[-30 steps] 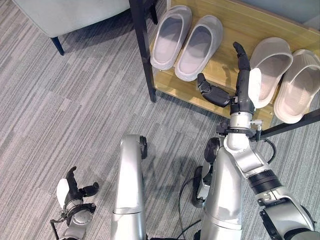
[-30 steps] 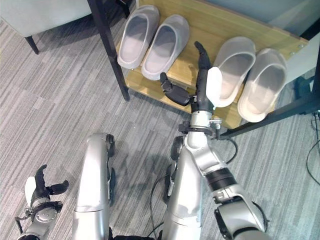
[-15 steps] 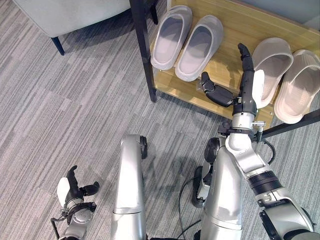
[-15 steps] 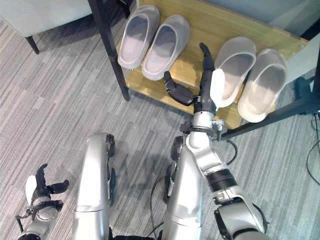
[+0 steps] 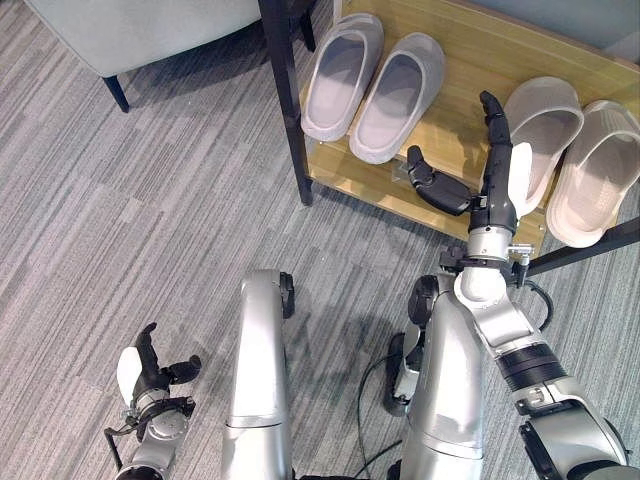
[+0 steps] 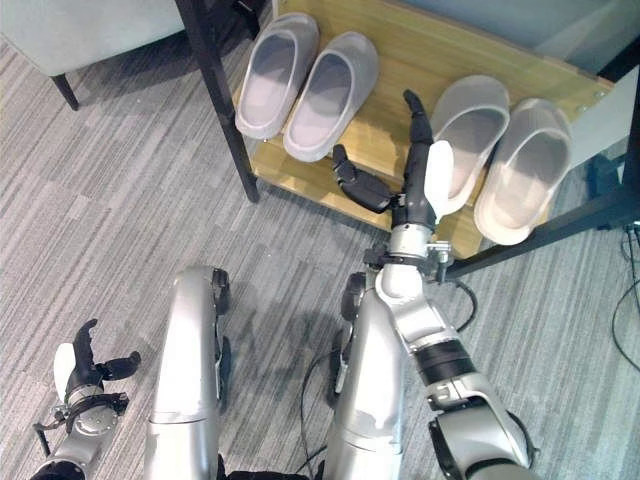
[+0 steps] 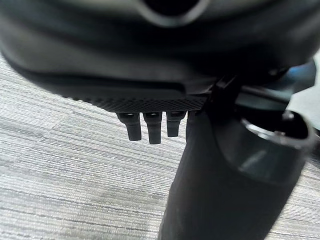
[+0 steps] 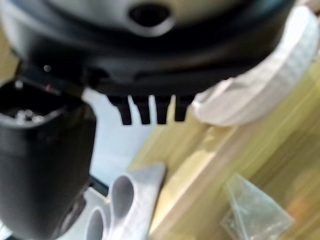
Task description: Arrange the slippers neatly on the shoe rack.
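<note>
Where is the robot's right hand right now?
The right robot hand is open above the wooden shoe rack, between the grey slipper pair and the beige slipper pair.

Grey striped carpet [image 5: 130, 220]; pale armchair [image 5: 140, 30] upper left.

On my feed: grey striped carpet [image 5: 130, 210] across the floor; one pale grey upholstered chair [image 5: 140, 25] with a dark leg [image 5: 115, 92], upper left, just beside the rack.
</note>
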You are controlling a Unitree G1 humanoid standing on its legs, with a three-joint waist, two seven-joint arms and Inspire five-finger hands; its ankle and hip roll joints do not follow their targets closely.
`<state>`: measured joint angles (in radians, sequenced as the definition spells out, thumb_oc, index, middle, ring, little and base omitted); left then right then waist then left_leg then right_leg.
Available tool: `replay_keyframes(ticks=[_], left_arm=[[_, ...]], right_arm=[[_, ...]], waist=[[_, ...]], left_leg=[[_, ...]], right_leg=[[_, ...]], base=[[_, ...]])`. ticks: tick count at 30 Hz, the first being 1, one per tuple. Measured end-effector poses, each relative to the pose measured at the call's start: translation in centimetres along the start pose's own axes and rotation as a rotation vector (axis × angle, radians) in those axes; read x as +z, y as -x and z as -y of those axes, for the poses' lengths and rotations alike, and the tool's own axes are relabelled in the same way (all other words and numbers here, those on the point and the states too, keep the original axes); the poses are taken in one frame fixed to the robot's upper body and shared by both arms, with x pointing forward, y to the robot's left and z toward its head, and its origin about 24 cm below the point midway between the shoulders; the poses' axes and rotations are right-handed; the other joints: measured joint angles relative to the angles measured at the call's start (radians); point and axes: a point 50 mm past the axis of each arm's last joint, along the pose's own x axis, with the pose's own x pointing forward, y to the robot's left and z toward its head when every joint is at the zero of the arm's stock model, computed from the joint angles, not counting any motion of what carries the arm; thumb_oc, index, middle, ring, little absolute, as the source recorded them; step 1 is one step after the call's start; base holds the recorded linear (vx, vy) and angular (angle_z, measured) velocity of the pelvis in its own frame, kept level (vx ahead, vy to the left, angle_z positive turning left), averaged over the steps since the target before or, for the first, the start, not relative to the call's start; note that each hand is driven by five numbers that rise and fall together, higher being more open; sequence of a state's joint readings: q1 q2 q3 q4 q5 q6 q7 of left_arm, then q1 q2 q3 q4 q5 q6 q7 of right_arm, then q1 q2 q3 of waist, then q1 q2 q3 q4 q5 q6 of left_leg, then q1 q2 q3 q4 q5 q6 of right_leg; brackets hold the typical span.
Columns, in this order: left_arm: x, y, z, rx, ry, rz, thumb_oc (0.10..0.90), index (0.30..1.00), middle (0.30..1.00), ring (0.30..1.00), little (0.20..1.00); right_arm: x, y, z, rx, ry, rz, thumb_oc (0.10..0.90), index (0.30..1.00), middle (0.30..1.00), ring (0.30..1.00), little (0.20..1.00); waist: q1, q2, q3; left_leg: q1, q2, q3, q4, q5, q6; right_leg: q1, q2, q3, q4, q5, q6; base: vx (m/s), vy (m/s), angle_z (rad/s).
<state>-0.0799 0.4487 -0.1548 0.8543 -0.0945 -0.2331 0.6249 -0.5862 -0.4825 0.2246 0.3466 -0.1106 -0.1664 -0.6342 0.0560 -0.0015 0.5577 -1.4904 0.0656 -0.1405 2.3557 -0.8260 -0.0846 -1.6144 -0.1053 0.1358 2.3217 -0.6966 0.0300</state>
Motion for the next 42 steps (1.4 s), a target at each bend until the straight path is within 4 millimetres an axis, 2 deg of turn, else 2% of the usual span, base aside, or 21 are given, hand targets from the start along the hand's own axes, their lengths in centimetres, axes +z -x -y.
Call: replay_keyframes(ticks=[8,13,22,25,42], left_arm=[[0.0,0.0,0.0,0.001,0.001,0.000,0.800,0.900,0.900,0.900,0.900],[0.1,-0.1,0.0,0.002,0.002,0.002,0.800,0.900,0.900,0.900,0.900],[0.1,-0.1,0.0,0.002,0.000,0.000,0.800,0.900,0.900,0.900,0.900],[0.1,-0.1,0.0,0.003,0.000,-0.001,0.800,0.900,0.900,0.900,0.900],[-1.3,0.2,-0.3,0.006,-0.041,-0.056,0.800,0.900,0.900,0.900,0.900]], right_arm=[[-0.1,0.0,-0.1,0.023,-0.013,-0.012,0.800,0.900,0.900,0.900,0.900],[-0.4,0.3,-0.1,0.041,-0.015,-0.025,0.800,0.900,0.900,0.900,0.900],[-1.3,0.7,0.9,0.010,0.002,-0.047,0.800,0.900,0.900,0.900,0.900],[-1.8,1.4,1.1,0.030,0.049,-0.024,0.800,0.900,0.900,0.900,0.900],[-1.3,1.5,1.4,-0.040,0.015,0.005,0.800,0.900,0.900,0.900,0.900]], waist=[[-0.012,-0.005,0.000],[-0.018,-0.019,-0.001],[-0.021,-0.026,-0.001],[-0.022,-0.026,-0.001],[-0.025,-0.024,0.000]], left_leg=[[0.001,0.000,0.000,0.000,0.000,0.000],[0.002,0.000,0.000,0.001,0.000,0.000],[0.001,-0.005,0.000,0.010,0.000,0.000],[0.000,-0.009,0.000,0.013,-0.001,-0.003],[0.000,-0.009,0.002,0.014,-0.002,-0.004]], right_leg=[[0.001,0.000,0.000,0.000,0.000,0.000],[0.001,0.000,0.000,0.002,0.000,0.000],[0.001,0.000,0.005,0.013,-0.003,0.006],[0.000,0.004,0.008,0.016,-0.004,0.008],[-0.001,0.015,0.010,0.020,-0.006,0.012]], base=[[0.00,0.000,0.00],[0.00,0.000,0.00],[0.00,-0.002,0.00],[0.00,-0.003,0.01],[0.00,0.000,0.00]])
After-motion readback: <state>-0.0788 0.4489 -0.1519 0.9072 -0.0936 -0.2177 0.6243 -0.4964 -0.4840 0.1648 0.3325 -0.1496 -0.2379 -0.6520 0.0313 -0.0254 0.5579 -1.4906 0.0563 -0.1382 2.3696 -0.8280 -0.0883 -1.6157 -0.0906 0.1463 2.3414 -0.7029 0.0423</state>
